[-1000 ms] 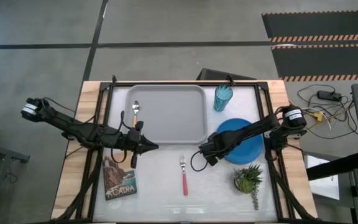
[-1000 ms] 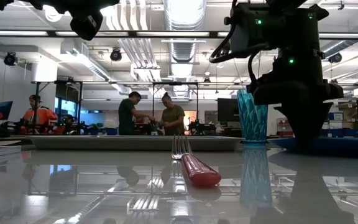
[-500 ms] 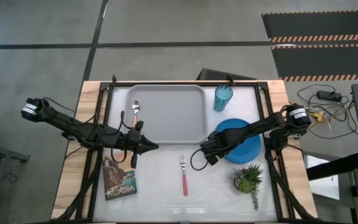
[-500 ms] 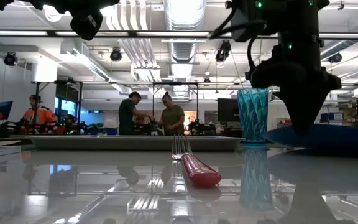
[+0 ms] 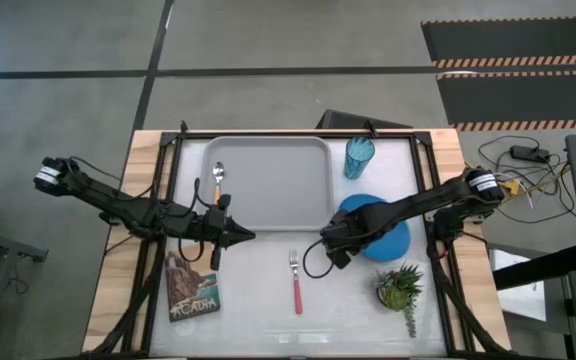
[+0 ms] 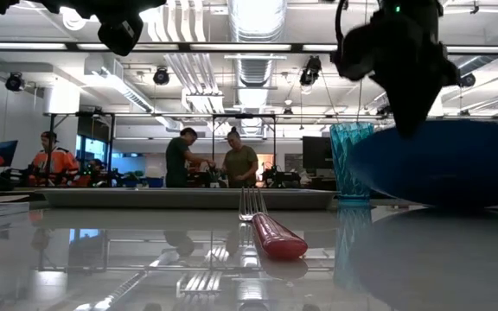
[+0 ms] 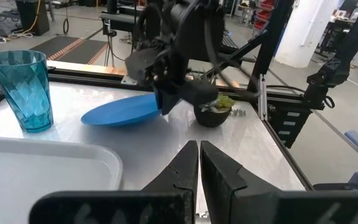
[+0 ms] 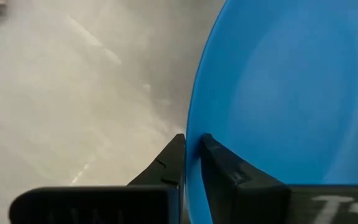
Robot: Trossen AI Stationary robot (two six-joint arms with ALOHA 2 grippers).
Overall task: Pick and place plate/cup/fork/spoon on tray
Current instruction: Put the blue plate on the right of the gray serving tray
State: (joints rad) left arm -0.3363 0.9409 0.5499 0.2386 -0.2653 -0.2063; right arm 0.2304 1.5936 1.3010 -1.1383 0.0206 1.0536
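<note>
Low view shows our right end effector (image 6: 402, 121) pinching the plate (image 6: 439, 164) by its rim, lifted off the surface (tilted slightly). We should carry it level over the tray (image 5: 268, 185), clearing the cup (image 5: 359, 157). Left end effector (image 5: 236, 236) waits clenched.

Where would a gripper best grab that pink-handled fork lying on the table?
Probably from straight above, at the middle of the pink handle. The fork lies flat on the tabletop with bare table on both sides, so fingers could close across the handle's narrow width. The handle also looks thicker than the thin metal end.
</note>
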